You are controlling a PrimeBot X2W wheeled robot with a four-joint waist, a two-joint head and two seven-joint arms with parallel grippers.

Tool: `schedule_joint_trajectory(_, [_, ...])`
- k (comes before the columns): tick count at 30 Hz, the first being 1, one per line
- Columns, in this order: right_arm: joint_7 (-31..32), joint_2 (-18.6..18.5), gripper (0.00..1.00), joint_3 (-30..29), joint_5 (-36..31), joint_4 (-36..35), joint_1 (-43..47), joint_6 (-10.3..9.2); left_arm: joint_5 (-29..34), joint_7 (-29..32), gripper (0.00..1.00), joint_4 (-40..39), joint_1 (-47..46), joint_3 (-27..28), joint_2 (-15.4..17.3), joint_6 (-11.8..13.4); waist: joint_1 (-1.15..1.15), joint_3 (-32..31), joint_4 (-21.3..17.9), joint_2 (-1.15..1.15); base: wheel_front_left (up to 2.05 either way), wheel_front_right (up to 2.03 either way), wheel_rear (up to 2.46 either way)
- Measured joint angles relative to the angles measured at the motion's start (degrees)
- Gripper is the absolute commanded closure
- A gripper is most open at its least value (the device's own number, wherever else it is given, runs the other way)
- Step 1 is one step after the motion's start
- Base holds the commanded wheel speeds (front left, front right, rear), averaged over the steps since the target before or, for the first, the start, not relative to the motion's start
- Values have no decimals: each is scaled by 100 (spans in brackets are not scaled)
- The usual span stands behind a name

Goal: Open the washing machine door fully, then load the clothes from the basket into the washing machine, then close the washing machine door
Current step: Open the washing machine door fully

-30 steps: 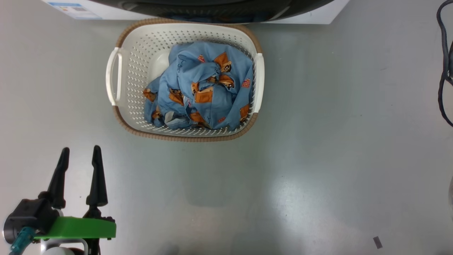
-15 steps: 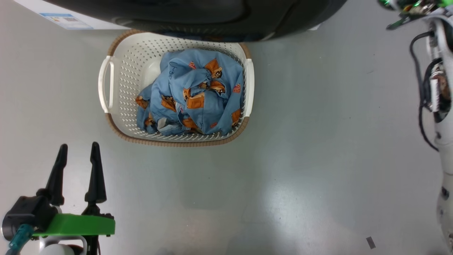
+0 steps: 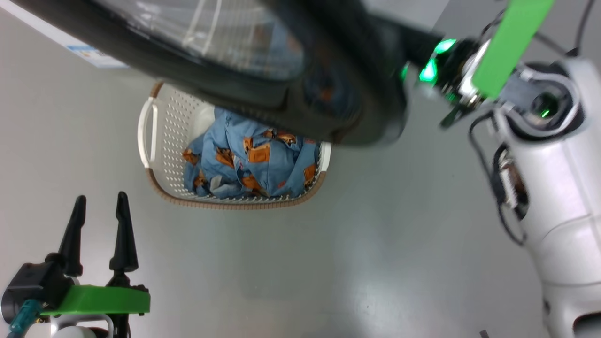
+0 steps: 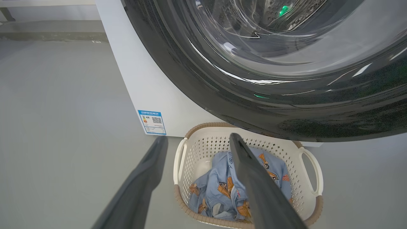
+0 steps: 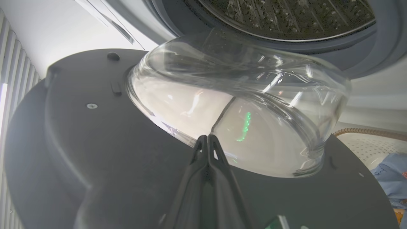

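Note:
The glossy black washing machine door (image 3: 263, 84) stands partly swung out, hanging over the back of the basket (image 3: 155, 183). Light blue clothes (image 3: 253, 159) with orange patches lie heaped in the basket. My right gripper (image 5: 206, 137) is shut, its tips together against the door's inner face (image 5: 79, 143) at the foot of the glass bowl (image 5: 254, 105). The steel drum (image 5: 286, 12) shows above it. In the head view my right wrist (image 3: 469, 80) sits at the door's right edge. My left gripper (image 3: 101, 196) stands open over bare floor, near and left of the basket.
The white washing machine (image 4: 140, 79) carries a blue label (image 4: 152, 121) low on its front, just left of the basket (image 4: 190, 203). My pale right forearm (image 3: 554, 197) takes up the right side of the head view. Grey floor (image 3: 328, 263) stretches in front of the basket.
The door has swung out over the basket and takes up far more of the head view, which has itself shifted. My right arm has come in from the upper right. The left gripper stays open.

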Motion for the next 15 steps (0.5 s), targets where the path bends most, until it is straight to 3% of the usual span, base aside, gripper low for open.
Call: schedule_joint_trajectory(15, [511,489,100,1062,107,-485,1261,0,-1,-1,0,162,425,26,-144,0,0,-939,33,0,0,0,0])
